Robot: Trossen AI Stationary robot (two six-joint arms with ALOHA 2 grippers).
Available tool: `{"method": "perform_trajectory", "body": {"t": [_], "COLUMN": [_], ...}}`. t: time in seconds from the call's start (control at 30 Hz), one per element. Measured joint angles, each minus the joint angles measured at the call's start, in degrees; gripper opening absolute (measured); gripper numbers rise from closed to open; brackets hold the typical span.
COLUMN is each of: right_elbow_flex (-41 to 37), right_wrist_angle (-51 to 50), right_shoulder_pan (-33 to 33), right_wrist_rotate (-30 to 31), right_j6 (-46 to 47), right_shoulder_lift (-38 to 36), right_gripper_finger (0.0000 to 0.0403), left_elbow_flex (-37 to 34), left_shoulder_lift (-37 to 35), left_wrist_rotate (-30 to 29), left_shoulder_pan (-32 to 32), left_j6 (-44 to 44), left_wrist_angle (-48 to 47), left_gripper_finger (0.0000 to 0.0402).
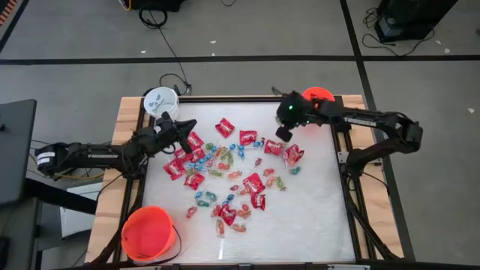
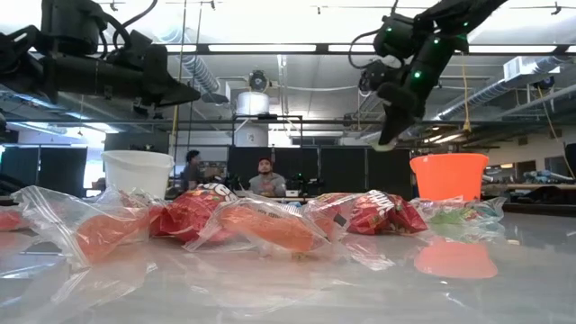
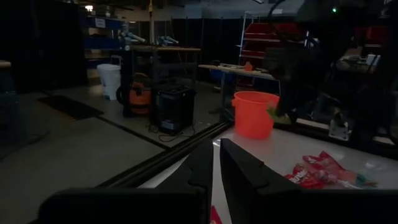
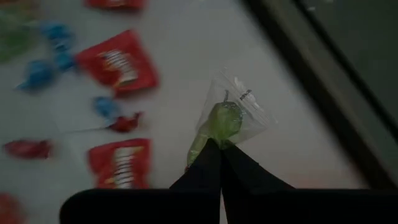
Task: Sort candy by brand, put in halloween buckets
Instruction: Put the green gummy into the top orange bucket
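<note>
Many candy pieces lie across the white table top: red packets, blue pieces and clear-wrapped ones. A white bucket stands at the far left corner, a small orange bucket at the far right, and a larger orange bucket at the near left. My right gripper is raised over the table's far right part, near the small orange bucket, and is shut on a green clear-wrapped candy. My left gripper points level above the candy's left side. Its fingers are together with nothing seen between them. My right gripper pinches one end of the green candy's clear wrapper between its two fingertips. The fingers slant downward. The candy sticks out beyond the fingertips and is lifted clear of the table, its loose wrapper flaring at the free end.
Black frame rails run along the table's edges, with wooden boards outside them. Red packets lie just below the left gripper. Bare table top lies at the near right. People sit in the room beyond the table.
</note>
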Motion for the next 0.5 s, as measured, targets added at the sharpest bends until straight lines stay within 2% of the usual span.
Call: {"method": "perform_trajectory", "body": {"t": [0.17, 0.5], "right_elbow_flex": [0.02, 0.02], "right_wrist_angle": [-0.9, -2.06], "right_shoulder_pan": [-6.1, -18.64], "right_wrist_rotate": [6.66, 13.51], "right_j6": [-1.57, -0.88], "right_shoulder_lift": [-2.1, -2.5], "right_gripper_finger": [0.0005, 0.0005], "left_elbow_flex": [0.0, 0.0], "left_shoulder_lift": [0.0, 0.0], "left_wrist_rotate": [2.21, 2.54], "left_shoulder_pan": [1.75, 3.25], "left_j6": [0.0, 0.1], "left_wrist_angle": [0.04, 0.12], "left_gripper_finger": [0.0037, 0.0037]}}
